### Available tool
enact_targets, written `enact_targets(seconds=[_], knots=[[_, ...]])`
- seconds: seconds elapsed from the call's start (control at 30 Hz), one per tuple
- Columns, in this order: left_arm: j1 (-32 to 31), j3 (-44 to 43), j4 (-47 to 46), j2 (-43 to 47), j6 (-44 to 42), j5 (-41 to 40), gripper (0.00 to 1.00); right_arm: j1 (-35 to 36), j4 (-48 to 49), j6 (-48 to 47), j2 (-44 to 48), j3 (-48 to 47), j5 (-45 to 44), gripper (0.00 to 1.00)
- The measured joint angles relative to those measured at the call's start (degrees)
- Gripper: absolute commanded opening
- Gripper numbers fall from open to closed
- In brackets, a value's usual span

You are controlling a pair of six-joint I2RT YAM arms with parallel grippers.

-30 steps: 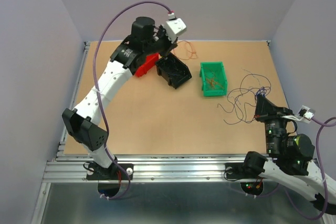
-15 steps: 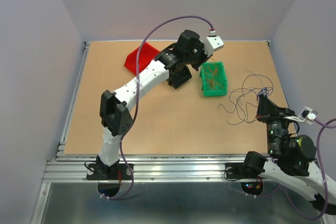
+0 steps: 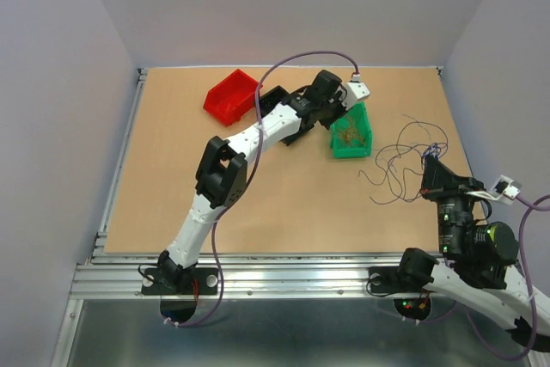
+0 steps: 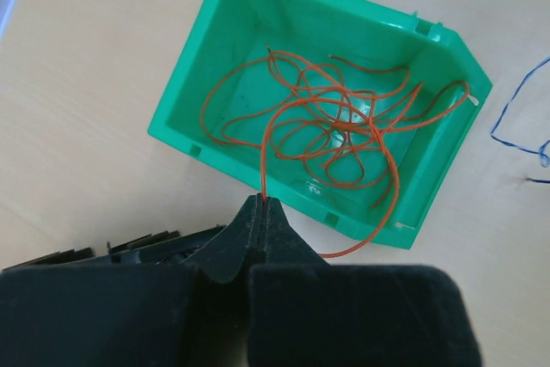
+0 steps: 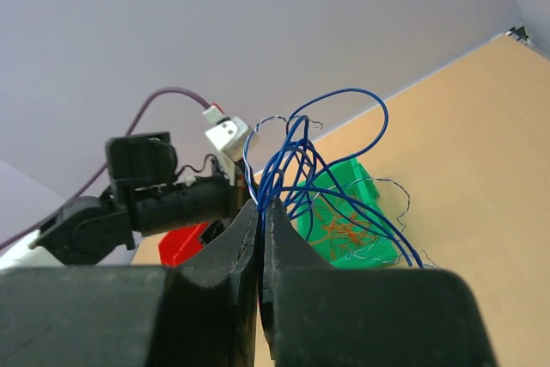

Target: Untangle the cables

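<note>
left arm: swinging right since a second ago, now reaching over the green bin, uncovering the red bin left of it
green bin: holding loose orange cables
blue and purple cables: sprawling on the table right of the green bin
left gripper: hanging at the green bin's rim, pinching one orange strand
right gripper: sitting right of the green bin, clamping blue strands

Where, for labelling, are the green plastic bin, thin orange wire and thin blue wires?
green plastic bin (image 4: pixel 196 49), left wrist, left wall
thin orange wire (image 4: pixel 344 126), left wrist, central tangle
thin blue wires (image 5: pixel 277 169), right wrist, lower bundle
</note>
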State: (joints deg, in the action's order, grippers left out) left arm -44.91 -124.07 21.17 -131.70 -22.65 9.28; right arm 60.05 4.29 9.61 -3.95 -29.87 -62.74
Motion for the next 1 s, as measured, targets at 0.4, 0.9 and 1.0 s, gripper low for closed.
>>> enact_targets(seconds=[0.4, 0.9, 1.0], knots=[[-1.6, -1.0, -5.9, -6.8, -3.3, -1.1, 0.07, 0.0, 0.0, -0.2, 0.5, 0.0, 0.2, 0.01], [-1.8, 6.0, -10.8, -1.1, -3.8, -3.5, 0.67, 0.0, 0.3, -0.1, -1.1, -0.1, 2.7, 0.01], [-1.6, 12.9, -11.8, 6.8, -3.7, -3.3, 0.82, 0.0, 0.2, 0.3, -6.0, -1.0, 5.8, 0.0]])
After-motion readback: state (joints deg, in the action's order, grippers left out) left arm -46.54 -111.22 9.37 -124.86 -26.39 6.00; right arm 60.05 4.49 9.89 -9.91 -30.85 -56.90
